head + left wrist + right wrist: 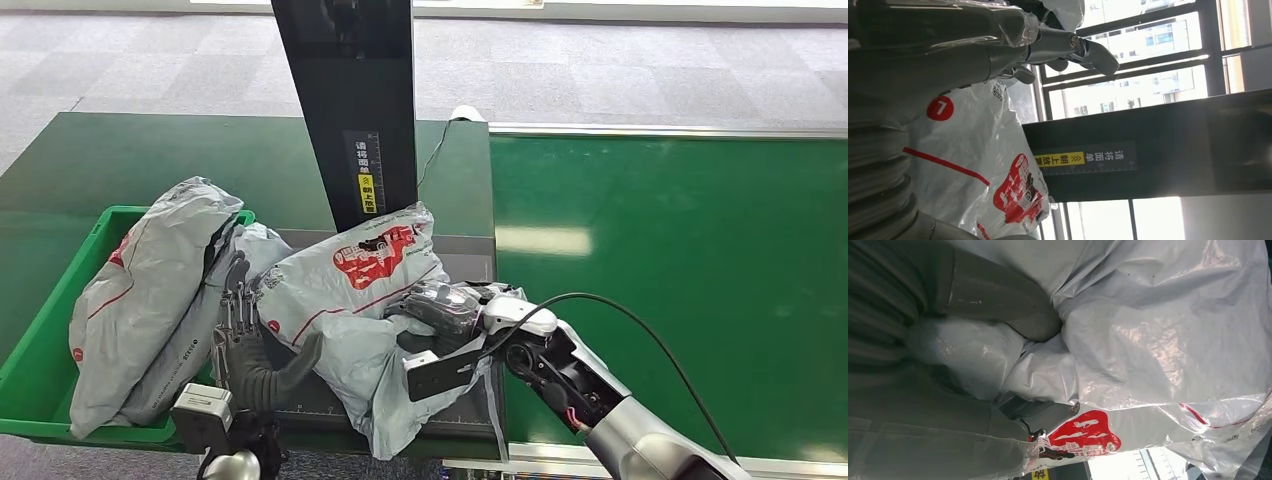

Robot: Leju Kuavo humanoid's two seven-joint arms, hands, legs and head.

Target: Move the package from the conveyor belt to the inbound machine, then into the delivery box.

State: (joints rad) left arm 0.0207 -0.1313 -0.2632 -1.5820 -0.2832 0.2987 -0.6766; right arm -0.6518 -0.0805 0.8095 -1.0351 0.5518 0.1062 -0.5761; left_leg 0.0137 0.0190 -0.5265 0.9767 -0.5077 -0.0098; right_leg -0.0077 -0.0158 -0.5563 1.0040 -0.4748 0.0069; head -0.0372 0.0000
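Right now the package (355,275) lies on the inbound machine's platform (470,255), propped between both arms, the right robot hand (445,310) gripping its near right side, the left robot hand (240,330) open against its left edge, nearest the delivery box (40,350).

Even indoor light from above, harsh backlight at the left wrist

In the head view a pale glare patch lies on the belt (680,270) just right of the scanner post (350,110), and focus is sharp. In the left wrist view bright windows (1148,95) behind the post blow out, leaving it nearly black. In the right wrist view the bag (1158,330) shows glossy highlights, and the near hand (923,390) is blurred.
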